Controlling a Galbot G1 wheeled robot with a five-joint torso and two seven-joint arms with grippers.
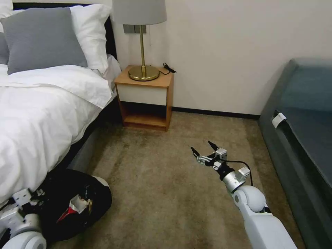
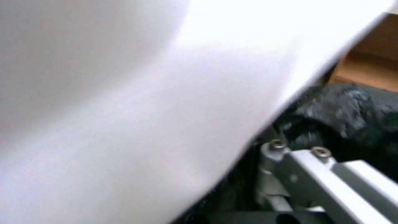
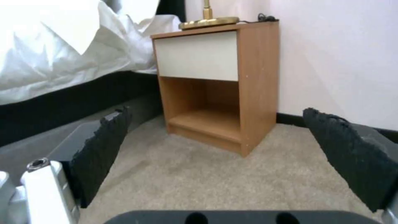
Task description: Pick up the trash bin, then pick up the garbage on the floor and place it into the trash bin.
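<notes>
The right arm reaches forward from the near right corner of the head view, its white forearm angled up and to the left, wrist extended. The right gripper [image 1: 204, 151] hangs above the bare floor [image 1: 162, 193] with its two dark fingers spread wide apart and nothing between them. In the right wrist view the same black ribbed pads [image 3: 104, 146] stand far apart on either side, pointing toward the wooden nightstand [image 3: 219, 87] at the far wall, with carpet in the gap.

The left arm is low at the near left corner, tucked against the overhanging edge of the bed [image 1: 38, 114]. The left gripper [image 1: 24, 200] sits at the rim of the trash bin [image 1: 74, 204], which rests at the near left beside the bed, tipped toward the camera so its black-lined mouth shows. I cannot tell whether its fingers are closed on the bin: white bedding covers most of the left wrist view, and only a metal bracket, a patch of crinkled black bag [image 2: 348, 115] and a corner of the nightstand show past it.

Inside the bin's mouth lies a crushed red-and-white packet [image 1: 74, 206]; other pieces in there are too dark to make out. The bin's white base is partly visible at its far side.

A brass lamp [image 1: 142, 45] stands on the nightstand, and a dark sofa [image 1: 304, 131] runs along the right.
</notes>
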